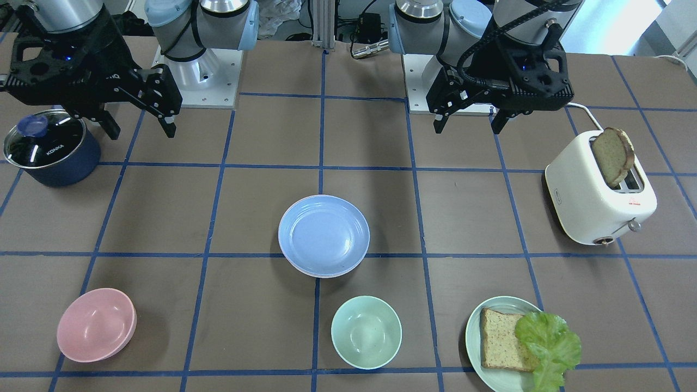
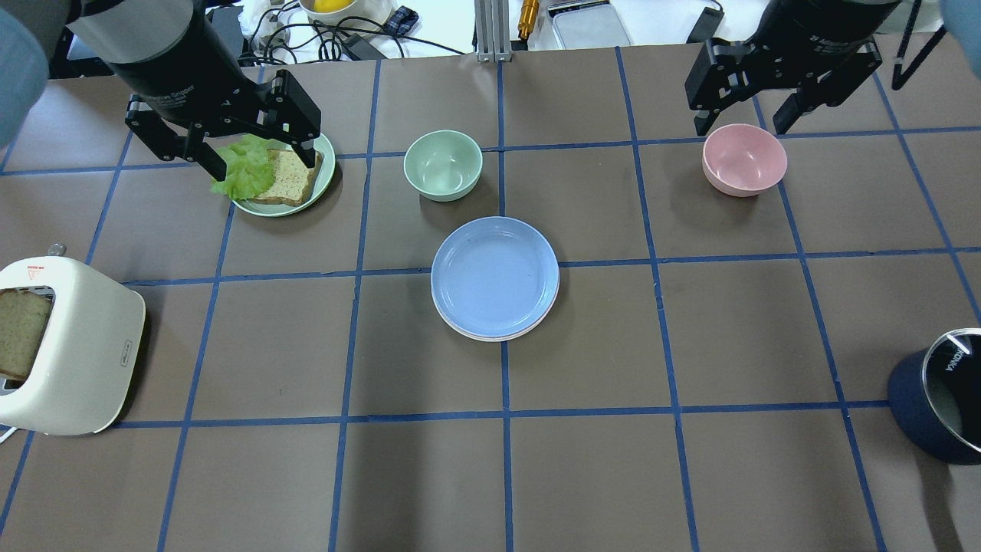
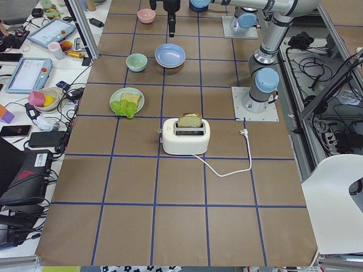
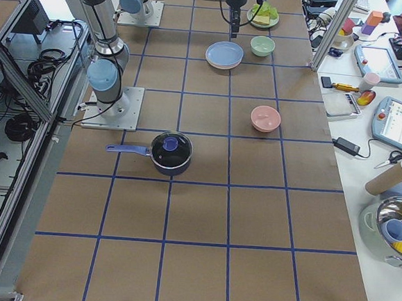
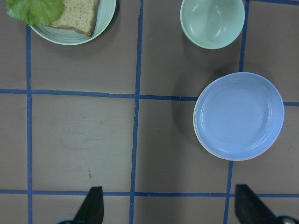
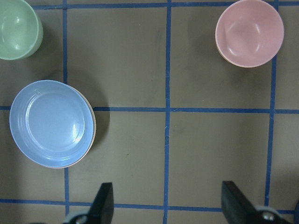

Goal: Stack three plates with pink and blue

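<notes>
The pastel blue plate (image 2: 495,276) lies on top of a stack at the table's centre. It also shows in the front view (image 1: 324,235) and both wrist views (image 5: 238,115) (image 6: 49,122). Only a thin pale rim (image 2: 490,337) of the plates beneath peeks out; the pink and cream-white plates are otherwise hidden under it. My left gripper (image 2: 260,153) (image 1: 468,122) (image 5: 170,210) is open, empty and raised, well back from the stack. My right gripper (image 2: 742,119) (image 1: 142,128) (image 6: 170,207) is open, empty and raised too.
A mint bowl (image 2: 443,165) stands just beyond the stack. A pink bowl (image 2: 743,159) sits well ahead of my right gripper. A pale green plate (image 2: 329,165) with bread and lettuce is well ahead of my left gripper. A white toaster (image 2: 69,345) stands at left, a dark lidded pot (image 2: 939,399) at right.
</notes>
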Controlling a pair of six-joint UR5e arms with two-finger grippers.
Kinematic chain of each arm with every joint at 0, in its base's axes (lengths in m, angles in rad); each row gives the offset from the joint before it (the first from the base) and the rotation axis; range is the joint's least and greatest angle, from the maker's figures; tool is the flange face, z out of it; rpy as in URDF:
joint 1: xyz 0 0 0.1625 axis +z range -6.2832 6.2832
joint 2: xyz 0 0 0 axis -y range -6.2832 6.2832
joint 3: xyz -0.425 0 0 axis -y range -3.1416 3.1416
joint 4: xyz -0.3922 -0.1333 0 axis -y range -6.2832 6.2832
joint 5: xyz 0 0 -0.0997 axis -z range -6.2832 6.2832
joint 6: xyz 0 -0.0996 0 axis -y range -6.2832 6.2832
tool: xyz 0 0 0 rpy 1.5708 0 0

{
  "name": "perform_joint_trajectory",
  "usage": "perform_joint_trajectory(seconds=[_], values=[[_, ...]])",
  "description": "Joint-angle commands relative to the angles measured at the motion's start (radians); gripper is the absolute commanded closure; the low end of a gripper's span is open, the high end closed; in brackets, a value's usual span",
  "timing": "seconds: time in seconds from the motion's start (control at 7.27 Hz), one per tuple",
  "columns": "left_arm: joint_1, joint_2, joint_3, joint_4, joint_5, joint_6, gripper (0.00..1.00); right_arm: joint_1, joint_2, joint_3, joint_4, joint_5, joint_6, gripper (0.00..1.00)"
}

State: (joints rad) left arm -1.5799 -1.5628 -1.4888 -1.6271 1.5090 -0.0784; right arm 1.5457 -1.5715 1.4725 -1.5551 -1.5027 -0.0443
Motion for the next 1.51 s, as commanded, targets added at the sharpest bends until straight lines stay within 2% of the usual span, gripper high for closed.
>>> perform_joint_trajectory(seconds=[0.0,0.28,0.83,1.38], values=[[0.0,0.001,-0.002,0.0,-0.006,0.0,0.0,0.039,0.013,-0.014,-0.002,-0.001,0.015,0.18],[0.0,0.001,-0.002,0.0,-0.003,0.0,0.0,0.042,0.022,-0.029,0.01,-0.036,0.009,0.17],[0.001,0.003,-0.002,0.0,-0.001,0.0,0.0,0.042,0.021,-0.024,0.046,-0.048,0.006,0.17],[0.001,0.003,-0.002,0.0,-0.003,0.0,0.0,0.042,0.018,-0.024,0.05,-0.041,-0.06,0.02]])
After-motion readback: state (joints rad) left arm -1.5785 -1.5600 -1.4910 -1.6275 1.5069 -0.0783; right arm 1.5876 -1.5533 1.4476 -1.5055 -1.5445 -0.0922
